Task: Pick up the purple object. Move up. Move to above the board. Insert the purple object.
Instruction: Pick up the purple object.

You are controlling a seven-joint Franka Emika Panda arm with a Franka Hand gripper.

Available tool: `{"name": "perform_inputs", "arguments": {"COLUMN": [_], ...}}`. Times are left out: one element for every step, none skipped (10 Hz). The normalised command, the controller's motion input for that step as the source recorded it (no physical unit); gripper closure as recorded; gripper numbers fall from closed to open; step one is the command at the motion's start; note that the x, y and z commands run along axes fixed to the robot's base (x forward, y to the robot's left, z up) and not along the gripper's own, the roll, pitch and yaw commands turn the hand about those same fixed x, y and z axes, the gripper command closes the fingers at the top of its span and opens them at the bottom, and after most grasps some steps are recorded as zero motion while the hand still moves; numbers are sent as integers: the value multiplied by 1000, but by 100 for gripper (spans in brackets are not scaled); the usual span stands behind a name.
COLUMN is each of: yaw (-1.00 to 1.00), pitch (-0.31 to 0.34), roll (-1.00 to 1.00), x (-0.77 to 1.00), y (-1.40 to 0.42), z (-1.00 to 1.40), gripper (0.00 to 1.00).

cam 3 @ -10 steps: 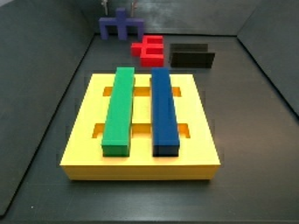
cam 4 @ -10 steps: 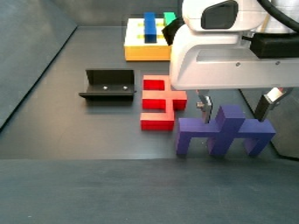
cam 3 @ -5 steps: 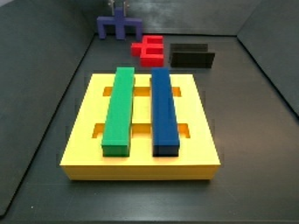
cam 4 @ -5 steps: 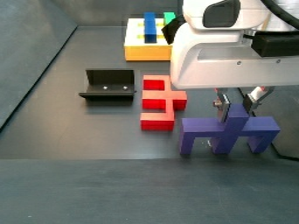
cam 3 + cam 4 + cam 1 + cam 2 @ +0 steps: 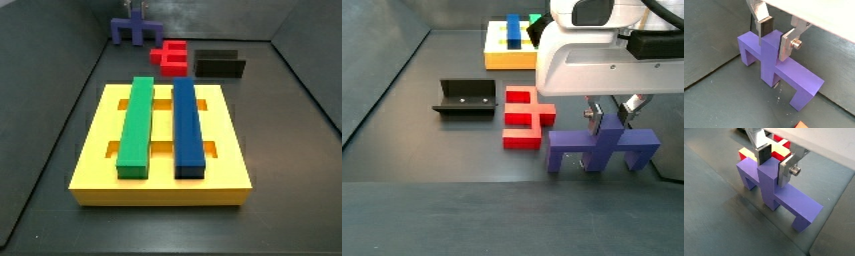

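The purple object (image 5: 603, 148) stands at the end of the floor away from the board, its stub pointing up. My gripper (image 5: 609, 110) is shut on that stub, with the silver fingers (image 5: 787, 44) pressed flat on both sides in both wrist views (image 5: 775, 164). The crossbar and legs (image 5: 771, 190) hang below the pads, and the legs still rest on the dark floor. The yellow board (image 5: 94, 150) lies far off with a green bar (image 5: 138, 120) and a dark-blue bar (image 5: 187, 125) lying across its slots. From that side the purple object (image 5: 134, 30) shows small at the back.
A red stepped block (image 5: 525, 115) lies just beside the purple object, between it and the black fixture (image 5: 465, 97). Dark walls ring the floor. The red block (image 5: 781, 150) also shows behind the fingers in a wrist view.
The fingers, spread wide a second ago, have closed onto the purple object's stub. The piece has shifted slightly and tilted a little since then.
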Motion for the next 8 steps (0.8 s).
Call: {"name": "perform_inputs", "arguments": {"yaw": [0, 0, 0, 0, 0, 0, 0, 0], "pitch": [0, 0, 0, 0, 0, 0, 0, 0], "roll": [0, 0, 0, 0, 0, 0, 0, 0], "x": [0, 0, 0, 0, 0, 0, 0, 0], "y": [0, 0, 0, 0, 0, 0, 0, 0], "z": [0, 0, 0, 0, 0, 0, 0, 0], "gripper": [100, 100, 100, 100, 100, 100, 100, 100]}}
